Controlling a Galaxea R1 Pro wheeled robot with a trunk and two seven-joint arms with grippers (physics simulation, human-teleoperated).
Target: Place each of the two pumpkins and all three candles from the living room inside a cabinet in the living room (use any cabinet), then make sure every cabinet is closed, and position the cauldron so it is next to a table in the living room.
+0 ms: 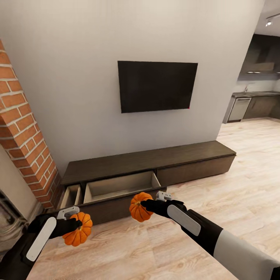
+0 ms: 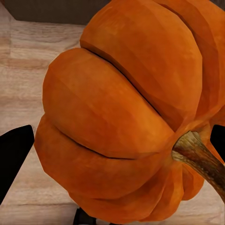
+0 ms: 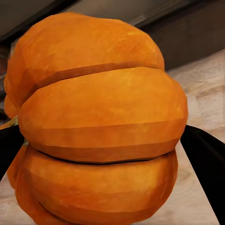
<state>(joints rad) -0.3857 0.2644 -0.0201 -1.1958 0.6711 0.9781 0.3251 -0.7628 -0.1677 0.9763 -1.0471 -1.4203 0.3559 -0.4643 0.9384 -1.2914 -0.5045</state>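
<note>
Both pumpkins are already in hand, carried low over the wooden floor point(image 1: 163, 241) in front of the cabinet point(image 1: 147, 161). The left claw point(image 1: 72, 224) is clamped on one pumpkin point(image 1: 79, 230), whose ribbed side and short brown stem crowd the left wrist view point(image 2: 117, 126), with a dark finger point(image 2: 13, 157) at its flank. The right claw point(image 1: 149, 205) grips the second pumpkin point(image 1: 139, 207), which sits just short of the front edge of the open drawer point(image 1: 118, 186); the right wrist view shows it squarely between the fingers point(image 3: 101, 126). That wide drawer stands pulled out at the cabinet's left half, its pale inside bare as far as can be seen, and a narrower drawer point(image 1: 71, 195) beside it, toward the brick column point(image 1: 25, 144), also looks open, though its depth is hard to judge from this angle. The step in hand is stowing the pumpkins. Next, the right arm probably needs to reach forward over the drawer's front edge, lower the pumpkin inside and let go, then the left arm likewise; candles, closing the drawers and the cauldron remain.
</note>
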